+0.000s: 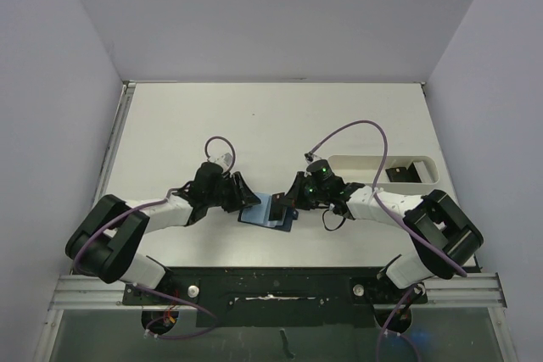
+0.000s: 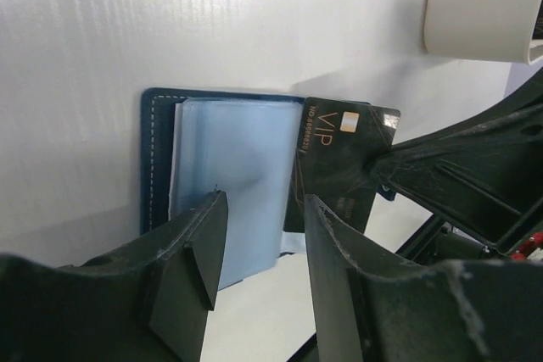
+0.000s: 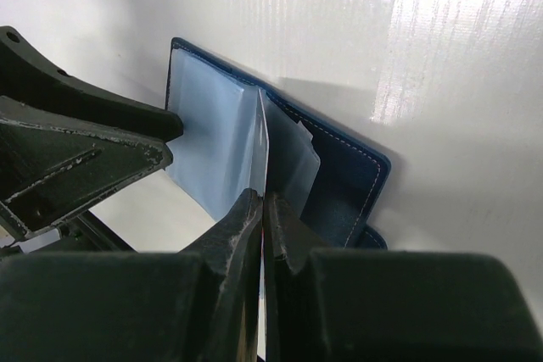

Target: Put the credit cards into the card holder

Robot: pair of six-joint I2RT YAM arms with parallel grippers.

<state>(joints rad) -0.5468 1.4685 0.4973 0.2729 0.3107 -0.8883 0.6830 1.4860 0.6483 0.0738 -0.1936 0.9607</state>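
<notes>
Black credit card (image 2: 331,167), pinched by right tool (image 3: 265,203), overlaps card holder (image 2: 157,158) edge; left tool (image 2: 265,207) spread.

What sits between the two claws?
The open card holder, with a black card from the right gripper over it; top view shows this.

2 white arms (image 1: 161,209), black joints (image 1: 110,243), black hands (image 1: 249,196), purple cables (image 1: 352,129)

Both arms stretch low toward the middle, tips nearly meeting. Left claw (image 2: 263,231) stands part-open; right claw (image 3: 263,209) is pinched tight on a credit card (image 2: 335,167).
</notes>
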